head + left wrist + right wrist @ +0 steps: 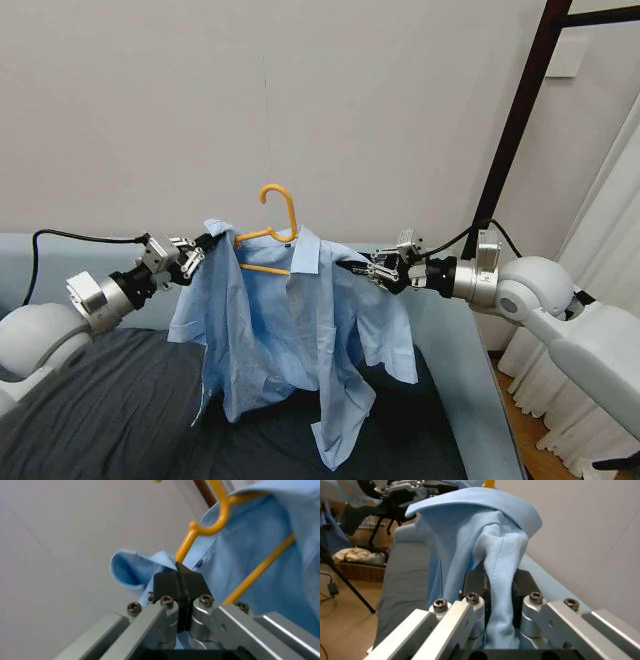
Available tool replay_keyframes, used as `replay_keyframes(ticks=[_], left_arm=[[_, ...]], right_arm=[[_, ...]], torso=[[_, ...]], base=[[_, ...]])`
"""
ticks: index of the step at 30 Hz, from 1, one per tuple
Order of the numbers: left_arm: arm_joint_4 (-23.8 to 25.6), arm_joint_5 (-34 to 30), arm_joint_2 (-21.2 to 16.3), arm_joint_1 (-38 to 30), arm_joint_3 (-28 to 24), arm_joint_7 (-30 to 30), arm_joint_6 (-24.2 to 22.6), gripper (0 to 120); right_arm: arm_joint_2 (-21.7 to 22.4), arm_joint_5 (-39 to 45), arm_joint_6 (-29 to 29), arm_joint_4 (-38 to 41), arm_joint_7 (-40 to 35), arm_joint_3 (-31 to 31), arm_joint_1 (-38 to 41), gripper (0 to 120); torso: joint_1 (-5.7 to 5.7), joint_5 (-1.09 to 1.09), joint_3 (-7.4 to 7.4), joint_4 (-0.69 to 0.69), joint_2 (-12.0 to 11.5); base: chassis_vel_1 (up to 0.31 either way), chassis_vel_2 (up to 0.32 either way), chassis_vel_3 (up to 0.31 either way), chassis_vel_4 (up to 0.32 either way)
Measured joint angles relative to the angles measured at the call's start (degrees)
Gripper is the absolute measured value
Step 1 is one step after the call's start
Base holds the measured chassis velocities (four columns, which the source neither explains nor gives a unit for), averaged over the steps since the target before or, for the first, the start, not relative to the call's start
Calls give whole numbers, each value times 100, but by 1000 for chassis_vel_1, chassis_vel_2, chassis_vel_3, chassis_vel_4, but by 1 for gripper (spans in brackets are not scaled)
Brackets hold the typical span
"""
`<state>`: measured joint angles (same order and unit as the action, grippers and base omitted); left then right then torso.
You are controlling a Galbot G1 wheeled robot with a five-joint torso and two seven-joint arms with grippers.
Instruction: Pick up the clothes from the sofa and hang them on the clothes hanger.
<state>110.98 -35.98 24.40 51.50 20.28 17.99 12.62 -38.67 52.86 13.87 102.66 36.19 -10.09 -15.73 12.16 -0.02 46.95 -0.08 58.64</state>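
A light blue shirt [290, 330] hangs on an orange hanger [280, 210], held in the air above the sofa [100, 410]. My left gripper [203, 247] is shut on one shoulder of the shirt, where the hanger's arm ends. In the left wrist view the pads [167, 583] are pressed together, with the hanger [220, 513] and the shirt [250, 543] rising from them. My right gripper [362, 267] is shut on the other shoulder. In the right wrist view the shirt's fabric [480, 525] runs between the fingers of the right gripper [492, 588]. The hanger's hook points up, free of any rail.
A dark rack pole [515, 130] slants up at the right, beside a white curtain [610, 200]. The sofa has a dark grey cushion and a pale blue frame [460, 370]. A basket of clothes [360, 560] and tripod legs [350, 588] stand on the wooden floor beyond the sofa.
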Motion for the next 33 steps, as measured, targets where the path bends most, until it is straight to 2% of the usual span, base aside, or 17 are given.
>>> replay_keyframes(ticks=[10,14,18,22,29,33], left_arm=[[224,65,127,431,112,184,81,0],[125,303,205,690,191,194,119,0],[70,352,274,796,227,-128,119,0],[67,149,348,765,218,-619,119,0],[117,-92,431,785,182,-1089,145,0],[162,-517,506,1129,200,-1219,261,16]], right_arm=[[-110,143,-3,44,-341,-159,7,7],[-186,706,-209,45,-756,-282,75,7],[-213,893,-290,3,-874,-293,125,7],[-199,900,-312,-39,-878,-306,208,7],[-188,876,-325,-98,-876,-338,372,7],[-119,929,-310,-101,-1007,-320,489,7]], torso=[[0,-1,0,1,0],[0,-2,0,2,0],[0,-3,0,2,0],[0,-1,0,0,0],[0,-1,0,0,0],[0,-1,0,2,0]], base=[[0,0,0,0],[0,0,0,0],[0,0,0,0],[0,0,0,0],[0,0,0,0],[0,0,0,0]])
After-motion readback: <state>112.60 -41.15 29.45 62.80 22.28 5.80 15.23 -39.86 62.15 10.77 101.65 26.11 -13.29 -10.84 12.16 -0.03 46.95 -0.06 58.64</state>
